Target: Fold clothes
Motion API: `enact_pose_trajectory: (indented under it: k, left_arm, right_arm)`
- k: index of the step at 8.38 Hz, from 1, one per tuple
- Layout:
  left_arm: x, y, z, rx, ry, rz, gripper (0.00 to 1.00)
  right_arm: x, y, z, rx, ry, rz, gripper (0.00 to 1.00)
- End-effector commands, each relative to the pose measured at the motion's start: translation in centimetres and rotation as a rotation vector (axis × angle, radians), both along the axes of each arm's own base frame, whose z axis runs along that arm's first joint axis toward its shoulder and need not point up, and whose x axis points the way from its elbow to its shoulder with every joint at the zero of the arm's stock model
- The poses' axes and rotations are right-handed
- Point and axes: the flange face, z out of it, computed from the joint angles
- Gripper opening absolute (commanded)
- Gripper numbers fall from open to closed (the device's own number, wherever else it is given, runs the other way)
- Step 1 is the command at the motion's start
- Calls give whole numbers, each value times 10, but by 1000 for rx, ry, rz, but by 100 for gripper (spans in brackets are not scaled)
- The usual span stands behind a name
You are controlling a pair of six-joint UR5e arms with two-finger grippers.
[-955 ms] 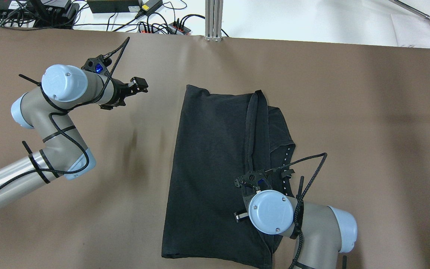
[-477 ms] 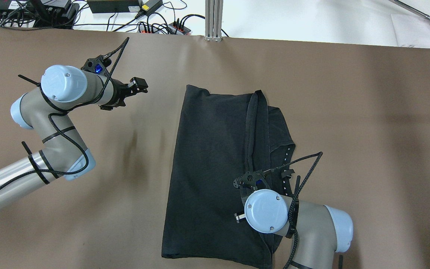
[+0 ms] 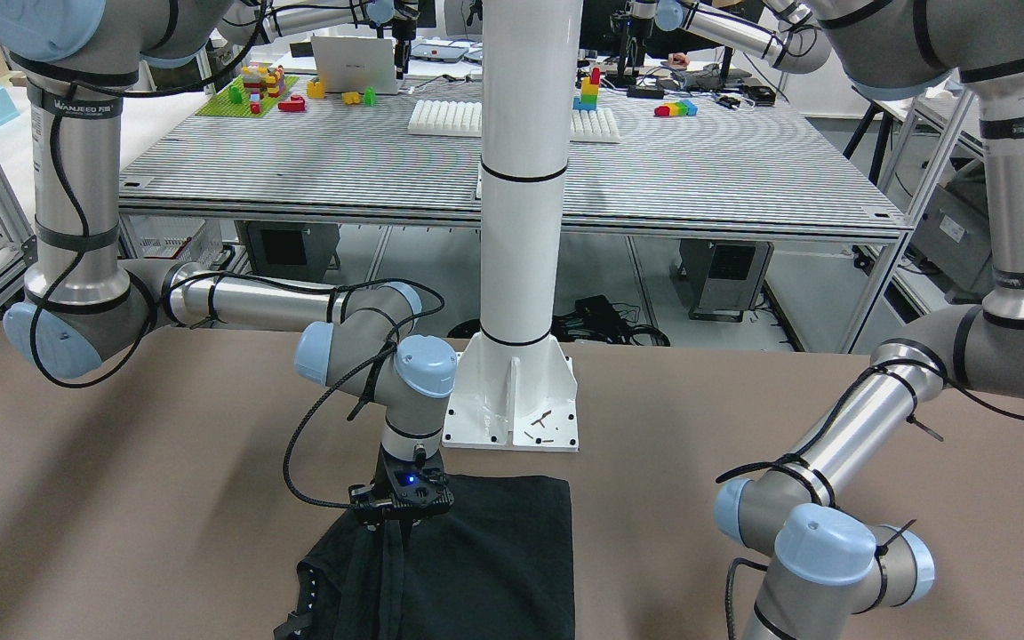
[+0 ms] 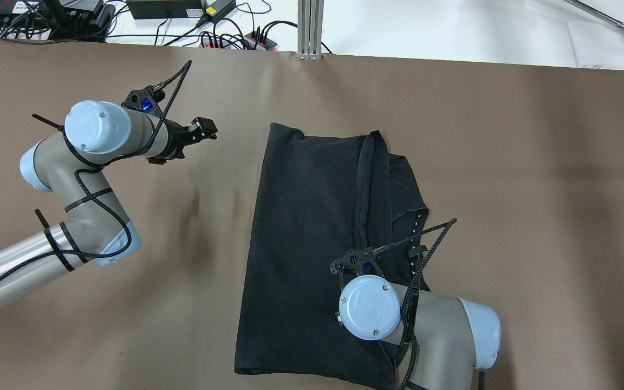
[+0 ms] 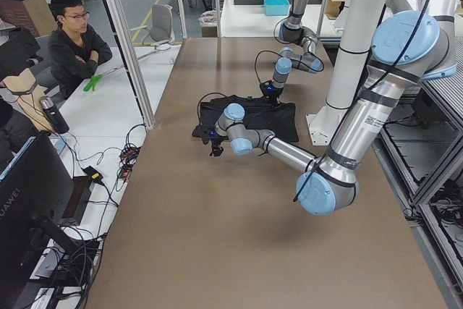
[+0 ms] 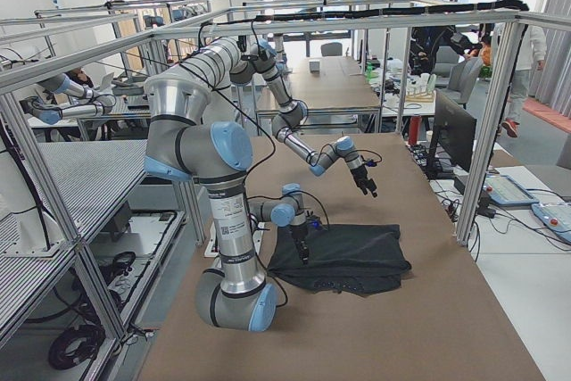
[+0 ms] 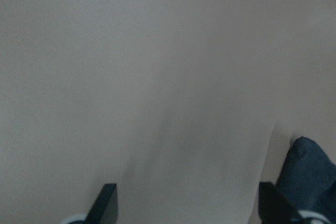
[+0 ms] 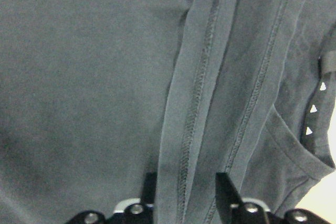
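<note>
Left gripper: the robot's left two-finger gripper (image 4: 205, 130) hovers over the bare brown table covering (image 4: 507, 162), well off to the robot's left of the tall white post (image 3: 525, 222). Its jaws are spread wide and hold nothing.
Garment: the black, thin, matte fabric garment (image 4: 301, 227) lies partly folded on the table, just in front of the white post's base on the operators' side. A stitched hem band (image 8: 194, 103) runs along its top layer. Small white triangular dots (image 8: 314, 109) line one edge.
Right gripper: the robot's right two-finger gripper (image 8: 186, 190) points down at the garment, close in front of the white post. Its jaws are partly spread and straddle the hem band, with no cloth bunched between them.
Risk, grip: closing here could catch only the hem band, or extra layers beneath it, so the lifted fold would come up skewed.
Risk, slip: the fabric looks thin and limp, so a shallow pinch could let it slide out.
Risk, cable: the black braided cable (image 4: 426, 238) on the right wrist hangs over the cloth and might drag it.
Hidden: the overhead view covers the right fingertips with the arm's own wrist, so contact with the cloth cannot be told. The front view cuts off the garment's far end from the post. The layers under the fold are unseen.
</note>
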Motion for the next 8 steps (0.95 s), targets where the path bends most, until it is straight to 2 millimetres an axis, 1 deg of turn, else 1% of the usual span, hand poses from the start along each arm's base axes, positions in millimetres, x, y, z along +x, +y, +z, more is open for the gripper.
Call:
enact_pose_trajectory:
  k: [1, 2, 3, 4, 7, 8]
  left_arm:
    - [1, 1, -1, -3, 3, -4, 94]
    - [1, 1, -1, -3, 3, -4, 94]
    - [1, 1, -1, -4, 4, -5, 94]
    - [1, 0, 0, -5, 3, -5, 94]
    - [1, 1, 0, -6, 4, -5, 94]
    - [8, 6, 0, -6, 3, 5, 94]
  right_arm:
    - [-4, 7, 0, -1, 8, -11, 51]
    - [-11, 19, -3, -4, 1, -25, 50]
    - [-12, 20, -5, -2, 1, -25, 46]
    - [-12, 20, 1, 1, 14, -24, 44]
    - [-11, 19, 5, 3, 21, -20, 43]
    - [-11, 19, 4, 5, 20, -19, 39]
